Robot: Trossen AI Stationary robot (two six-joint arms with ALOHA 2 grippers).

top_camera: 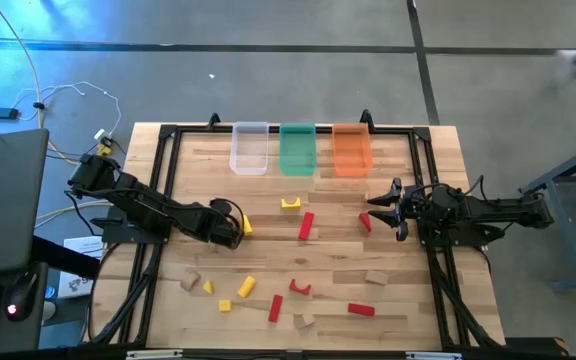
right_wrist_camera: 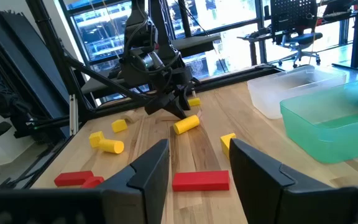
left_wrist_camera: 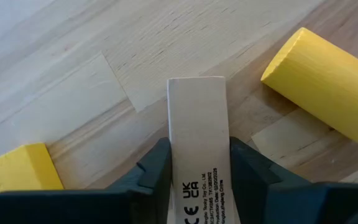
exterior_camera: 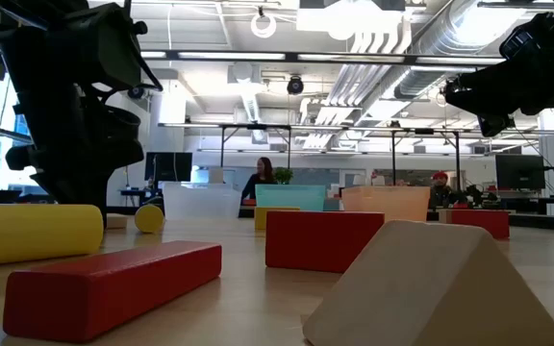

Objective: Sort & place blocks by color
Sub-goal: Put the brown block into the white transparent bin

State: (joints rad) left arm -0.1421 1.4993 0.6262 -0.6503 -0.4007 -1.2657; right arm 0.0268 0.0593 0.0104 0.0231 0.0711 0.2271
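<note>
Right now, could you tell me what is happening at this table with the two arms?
The robot is sorting wooden blocks by colour. The left claw is closed on a plain tan block down at the table, with a yellow cylinder lying beside it. The right claw waits open above the table's right side. Red, yellow and tan pieces lie scattered, and the clear bin, green bin and orange bin look empty.

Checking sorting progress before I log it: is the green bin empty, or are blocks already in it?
Empty as far as shown: the green bin shows only its bare floor from above, and the right wrist view shows no block inside it.
</note>
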